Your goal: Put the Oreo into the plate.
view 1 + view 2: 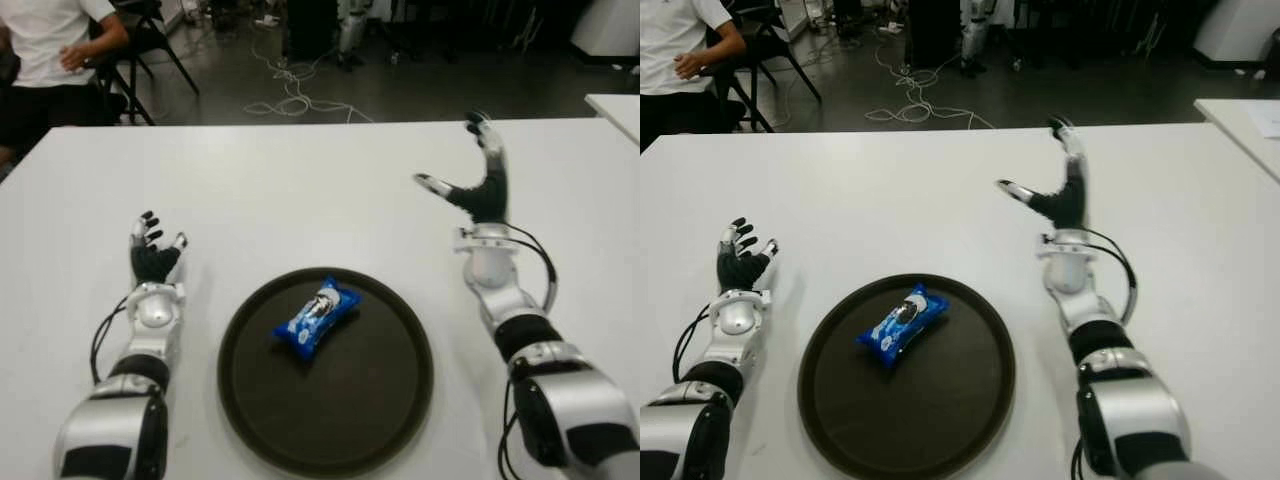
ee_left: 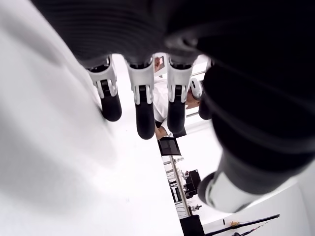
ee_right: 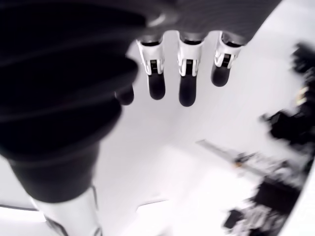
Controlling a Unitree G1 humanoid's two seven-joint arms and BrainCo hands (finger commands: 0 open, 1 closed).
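Note:
A blue Oreo packet (image 1: 317, 315) lies tilted inside the dark round plate (image 1: 390, 400) near the table's front, towards the plate's upper part. My right hand (image 1: 478, 180) is raised above the table to the right of the plate, fingers spread and thumb out, holding nothing. Left of the plate shows my left hand (image 1: 152, 250), its fingers (image 2: 143, 105) relaxed and holding nothing. Neither hand touches the packet.
The white table (image 1: 300, 190) stretches around the plate. A person in a white shirt (image 1: 40, 40) sits by a chair beyond the table's far left corner. Cables (image 1: 290, 95) lie on the dark floor behind. A second white table edge (image 1: 620, 105) shows at the far right.

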